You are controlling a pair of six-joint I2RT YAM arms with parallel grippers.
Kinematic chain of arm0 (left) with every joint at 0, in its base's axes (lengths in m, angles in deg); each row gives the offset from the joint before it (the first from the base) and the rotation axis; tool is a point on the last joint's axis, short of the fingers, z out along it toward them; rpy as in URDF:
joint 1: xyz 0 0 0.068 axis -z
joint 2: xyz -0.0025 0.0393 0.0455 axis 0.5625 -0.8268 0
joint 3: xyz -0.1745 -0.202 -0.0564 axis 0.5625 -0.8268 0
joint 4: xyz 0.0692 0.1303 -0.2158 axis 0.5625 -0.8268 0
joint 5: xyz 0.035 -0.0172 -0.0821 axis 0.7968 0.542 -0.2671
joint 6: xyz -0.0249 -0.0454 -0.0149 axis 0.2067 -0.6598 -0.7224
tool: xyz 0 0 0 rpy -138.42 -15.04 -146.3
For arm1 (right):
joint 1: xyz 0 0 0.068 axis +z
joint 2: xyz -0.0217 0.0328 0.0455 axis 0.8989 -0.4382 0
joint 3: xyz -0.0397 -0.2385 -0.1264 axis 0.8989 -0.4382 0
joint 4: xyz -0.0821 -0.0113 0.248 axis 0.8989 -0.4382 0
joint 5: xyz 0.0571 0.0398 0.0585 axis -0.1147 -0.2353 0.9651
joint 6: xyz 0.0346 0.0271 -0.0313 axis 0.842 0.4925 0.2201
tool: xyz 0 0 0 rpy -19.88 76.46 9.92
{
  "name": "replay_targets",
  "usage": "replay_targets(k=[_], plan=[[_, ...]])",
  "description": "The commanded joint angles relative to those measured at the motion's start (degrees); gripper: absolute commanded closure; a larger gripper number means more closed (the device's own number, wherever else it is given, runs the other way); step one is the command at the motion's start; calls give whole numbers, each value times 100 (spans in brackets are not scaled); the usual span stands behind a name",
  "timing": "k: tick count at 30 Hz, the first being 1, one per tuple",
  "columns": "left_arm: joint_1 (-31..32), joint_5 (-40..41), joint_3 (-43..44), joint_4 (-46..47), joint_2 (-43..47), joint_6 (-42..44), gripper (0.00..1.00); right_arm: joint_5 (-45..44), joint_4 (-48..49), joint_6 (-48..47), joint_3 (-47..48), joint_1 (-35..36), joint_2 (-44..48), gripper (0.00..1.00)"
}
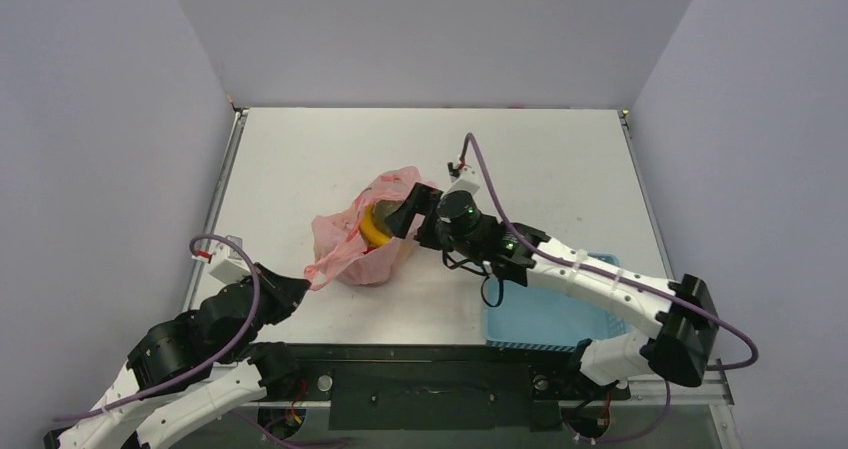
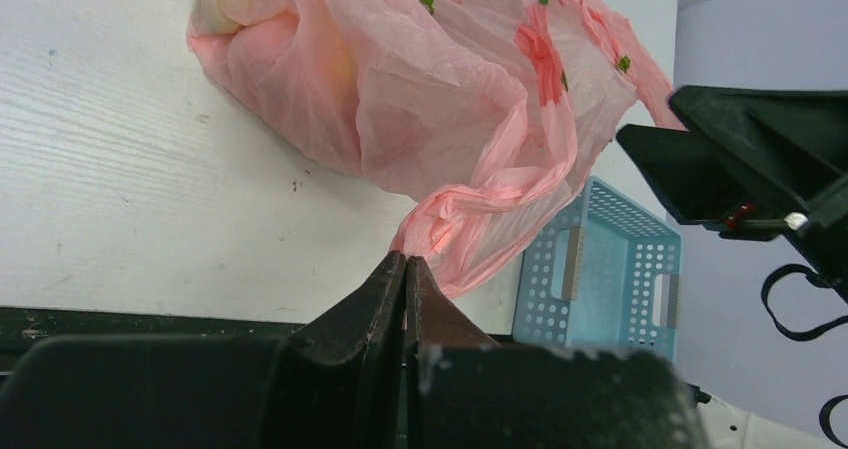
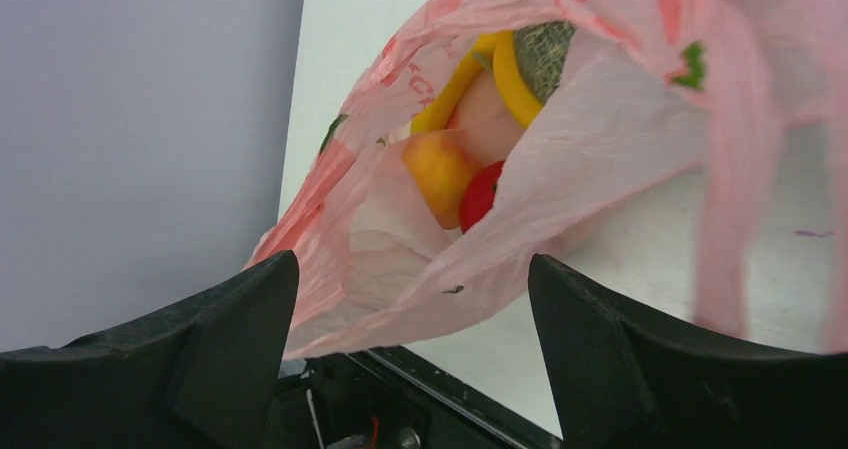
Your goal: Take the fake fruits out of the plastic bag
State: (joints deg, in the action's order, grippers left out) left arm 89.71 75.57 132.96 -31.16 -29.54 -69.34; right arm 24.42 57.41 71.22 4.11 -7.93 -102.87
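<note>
Two risks stand out. The left hand (image 2: pixel 405 261) is shut on a thin, twisted handle of the bag (image 2: pixel 400 79), and that pinch is all that anchors it. If the right hand pulls on a fruit, the film could slip free or tear. The bag would then likely drag across the table (image 2: pixel 120 189) instead of giving up its load. The second risk is at the mouth, where loose pink film hangs around the opening. There the right hand (image 3: pixel 408 269) could close on plastic along with a fruit, or push the pile deeper.

The right hand is spread wide and holds nothing. It sits at the bag's mouth, facing in; I cannot tell whether its fingers touch the film.

All the fruit is inside the bag. Two bananas (image 3: pixel 505 69) curve against the melon (image 3: pixel 548 44) at the far end. The peach (image 3: pixel 440 164) and tomato (image 3: pixel 482 194) touch each other nearer the opening. The bag lies on the table between the two hands, with a blue basket (image 1: pixel 540 319) apart from it under the right arm.
</note>
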Motion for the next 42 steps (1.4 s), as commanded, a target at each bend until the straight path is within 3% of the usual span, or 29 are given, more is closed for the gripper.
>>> replay_targets(k=[1, 7, 11, 12, 15, 21, 24, 27, 30, 42], plan=[[-11, -126, 261, 179, -280, 306, 100, -47, 277, 927, 764, 308, -875, 19], [-11, -286, 239, 269, -402, 339, 100, -480, -96, 1275, 953, 713, -1383, 21], [-11, -297, 201, 294, -332, 345, 100, -512, -121, 1320, 835, 753, -1539, 28], [-11, -304, 217, 267, -329, 349, 100, -527, -102, 1305, 801, 772, -1543, 32], [-11, -271, 328, 121, -328, 343, 100, -645, 61, 1202, 601, 911, -1480, 56], [-11, -352, 421, -134, -358, 397, 100, -807, 36, 885, 444, 1057, -1394, 71], [-11, -400, 430, -212, -369, 428, 100, -689, 83, 635, 433, 1069, -1369, 69], [-11, -408, 441, -317, -360, 408, 100, -584, 141, 370, 473, 1068, -1303, 57], [-11, -446, 433, -366, -314, 341, 100, -598, 207, 280, 406, 1016, -1162, 51], [-11, -682, 289, -358, -226, 244, 100, -388, 710, 96, -117, 967, -672, 46]])
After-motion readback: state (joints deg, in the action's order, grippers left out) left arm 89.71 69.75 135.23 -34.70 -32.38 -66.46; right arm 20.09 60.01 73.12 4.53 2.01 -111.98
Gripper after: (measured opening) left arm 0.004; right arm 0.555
